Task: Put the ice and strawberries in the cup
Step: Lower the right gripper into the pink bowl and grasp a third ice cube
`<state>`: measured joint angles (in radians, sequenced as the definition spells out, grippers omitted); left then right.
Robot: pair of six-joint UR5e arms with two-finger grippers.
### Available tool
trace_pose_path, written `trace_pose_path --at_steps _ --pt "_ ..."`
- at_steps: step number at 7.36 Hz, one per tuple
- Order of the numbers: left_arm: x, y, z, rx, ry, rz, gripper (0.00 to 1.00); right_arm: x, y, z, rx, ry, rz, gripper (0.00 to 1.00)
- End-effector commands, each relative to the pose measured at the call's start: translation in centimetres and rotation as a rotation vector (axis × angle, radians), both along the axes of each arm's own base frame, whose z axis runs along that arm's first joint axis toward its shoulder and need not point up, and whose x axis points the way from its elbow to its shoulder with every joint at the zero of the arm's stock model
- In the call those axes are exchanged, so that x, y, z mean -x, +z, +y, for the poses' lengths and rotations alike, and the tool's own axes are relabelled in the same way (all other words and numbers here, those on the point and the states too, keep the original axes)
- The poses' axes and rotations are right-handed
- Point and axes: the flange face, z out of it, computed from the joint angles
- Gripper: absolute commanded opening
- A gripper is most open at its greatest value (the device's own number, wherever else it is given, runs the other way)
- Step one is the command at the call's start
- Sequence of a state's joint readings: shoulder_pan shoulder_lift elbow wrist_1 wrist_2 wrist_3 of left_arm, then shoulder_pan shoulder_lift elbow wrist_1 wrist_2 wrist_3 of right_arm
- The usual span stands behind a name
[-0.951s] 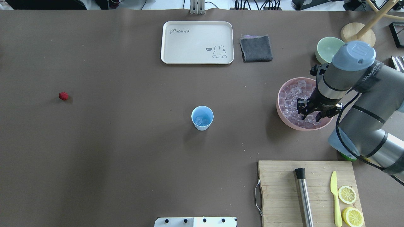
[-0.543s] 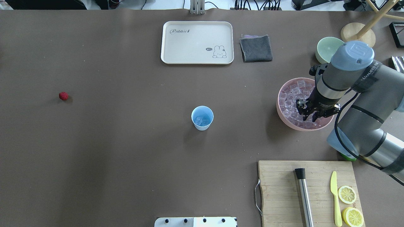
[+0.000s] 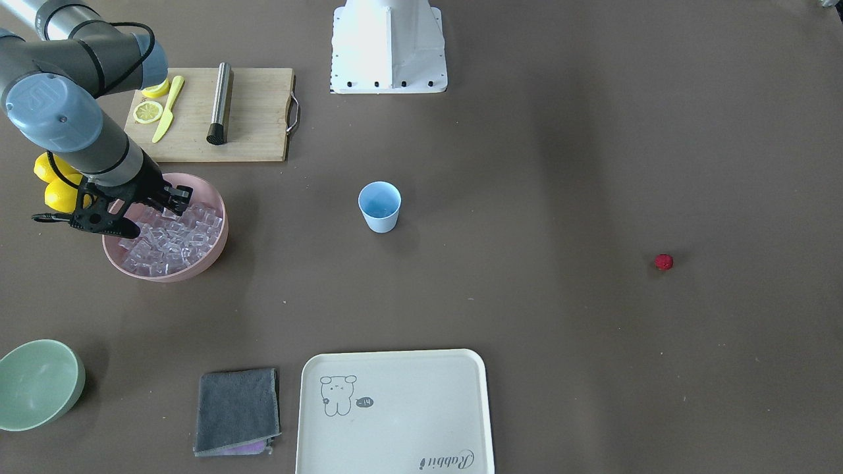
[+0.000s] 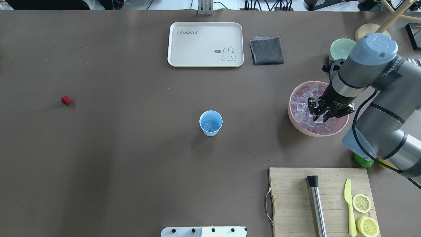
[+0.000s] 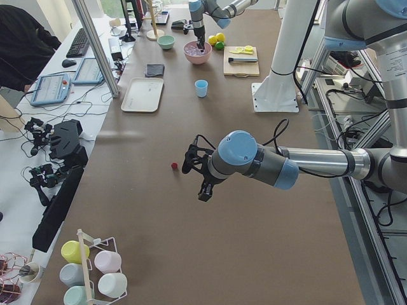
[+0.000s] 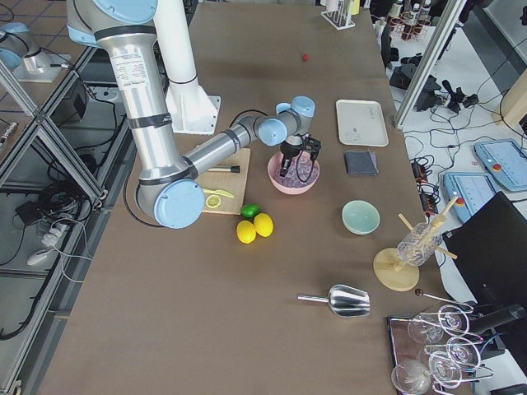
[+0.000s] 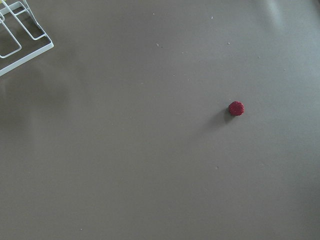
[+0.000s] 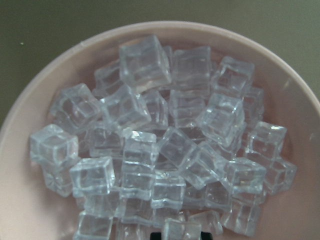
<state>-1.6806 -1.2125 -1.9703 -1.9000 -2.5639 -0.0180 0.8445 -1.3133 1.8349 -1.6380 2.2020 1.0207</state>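
The right gripper (image 4: 320, 116) points down into the pink bowl (image 4: 292, 116) at the right side of the table. Its fingertips are just above the ice (image 4: 302, 104). In the right wrist view two dark tips just show at the bottom edge with a cube (image 8: 180, 231) between them. Whether they pinch that cube or only straddle it cannot be told. The bowl is heaped with clear cubes, which lie below the gripper.

The cup (image 4: 210, 122) stands upright near the middle of the table, well apart from the right gripper and to its left. A few cubes already lie in the bottom of the cup.

The left gripper (image 5: 194, 180) shows only in the side view. It hovers low over the left part of the table, and it is open. The strawberry (image 4: 66, 100) lies alone on the bare table, far left of the cup. In the side view it sits near the left gripper, apart from it. In the left wrist view it lies right of centre (image 7: 236, 108).

A pale green bowl (image 4: 340, 49) stands beyond the pink bowl, and a wooden board (image 4: 289, 197) lies nearer the robot.
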Motion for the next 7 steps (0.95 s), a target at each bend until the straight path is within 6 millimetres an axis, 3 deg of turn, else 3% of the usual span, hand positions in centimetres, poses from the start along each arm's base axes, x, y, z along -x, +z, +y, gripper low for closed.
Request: trace_pose_path --at_steps 1,2,3,4,6,7 --pt "0.0 0.3 0.0 0.007 0.000 0.003 0.97 -2.0 -3.0 0.6 0.008 0.010 -0.036 0.00" --pt "-0.1 0.4 0.1 0.009 0.006 0.021 0.97 -1.9 -3.7 0.2 -0.002 0.012 -0.044 0.00" --pt "-0.1 0.3 0.1 0.008 0.010 0.032 0.97 -0.8 -6.6 -1.0 -0.030 0.011 -0.067 0.00" --pt "-0.1 0.3 0.1 0.010 0.010 0.034 0.97 0.6 -11.2 -2.6 -0.056 0.016 -0.095 0.00" --pt "-0.1 1.3 0.1 0.028 0.011 0.037 0.97 5.6 -19.8 -1.3 -0.049 0.032 -0.175 0.00" --pt "-0.1 1.6 0.2 0.034 0.010 0.036 0.97 8.3 -22.9 0.2 -0.046 0.018 -0.202 0.00"
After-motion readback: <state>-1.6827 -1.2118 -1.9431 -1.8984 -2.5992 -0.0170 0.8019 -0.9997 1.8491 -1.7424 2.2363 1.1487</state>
